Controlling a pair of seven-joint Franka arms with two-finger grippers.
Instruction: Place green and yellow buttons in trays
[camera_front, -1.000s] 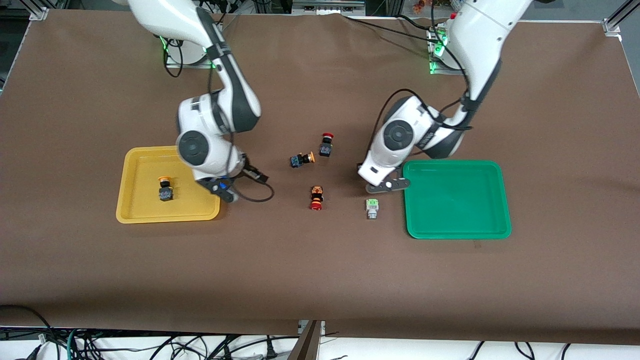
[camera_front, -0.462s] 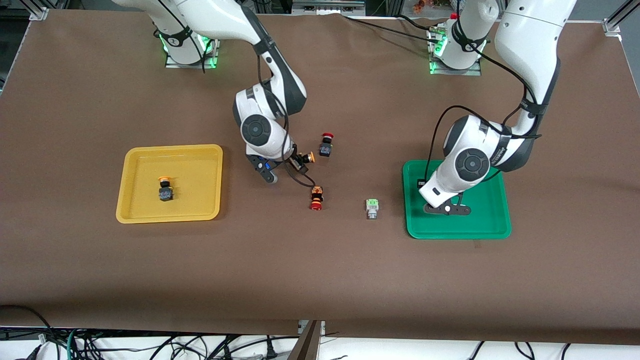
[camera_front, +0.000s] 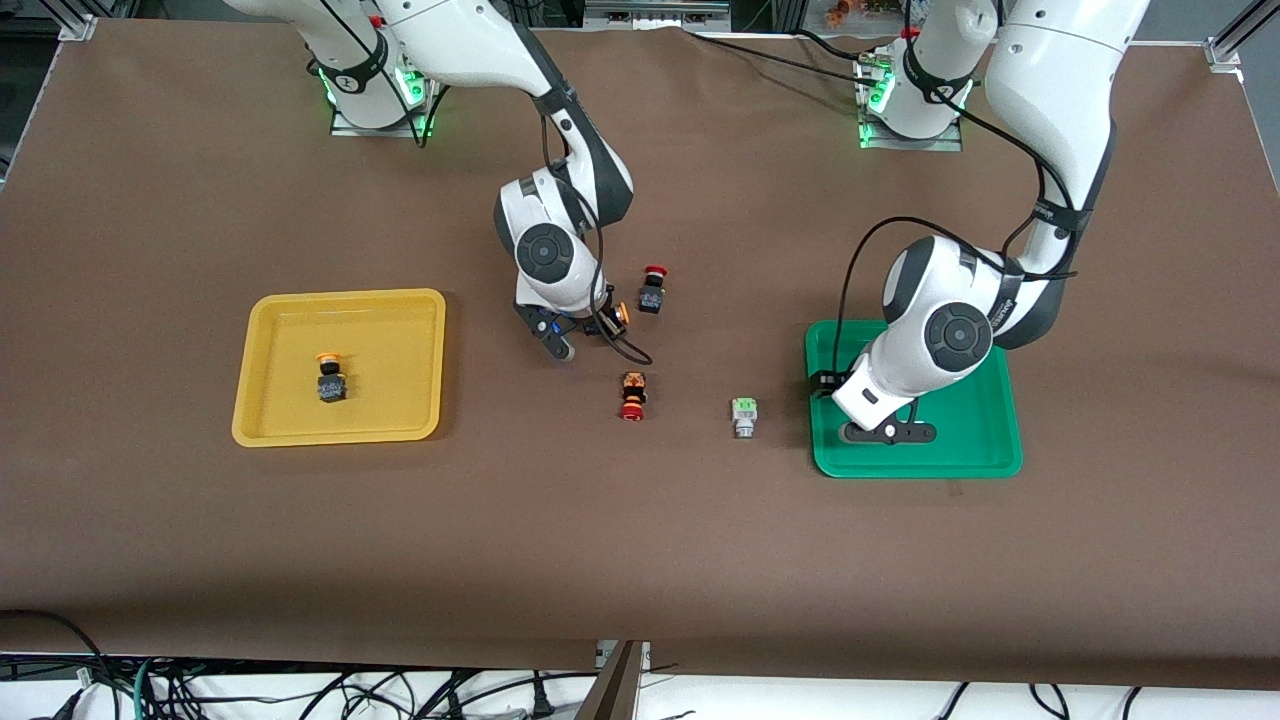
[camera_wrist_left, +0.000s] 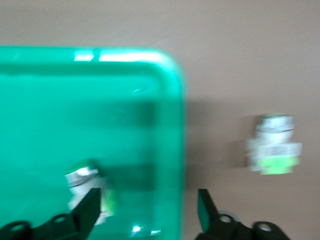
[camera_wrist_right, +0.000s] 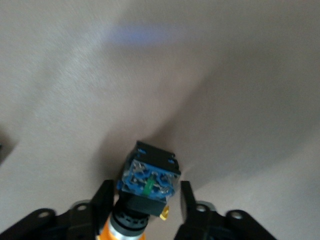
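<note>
Two grippers spread: right gripper straddles the yellow button on the table, at 8 o'clock from the red-capped button, and should pinch squarely; left gripper over green tray, green button inside.

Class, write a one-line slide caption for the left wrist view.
Open left gripper over the green tray, one green button inside by a finger, another green button on the table outside.

We see the right gripper hiding most of a yellow-capped button; its cap runs off the right wrist view's edge. The left wrist view blurs a green-capped button.
</note>
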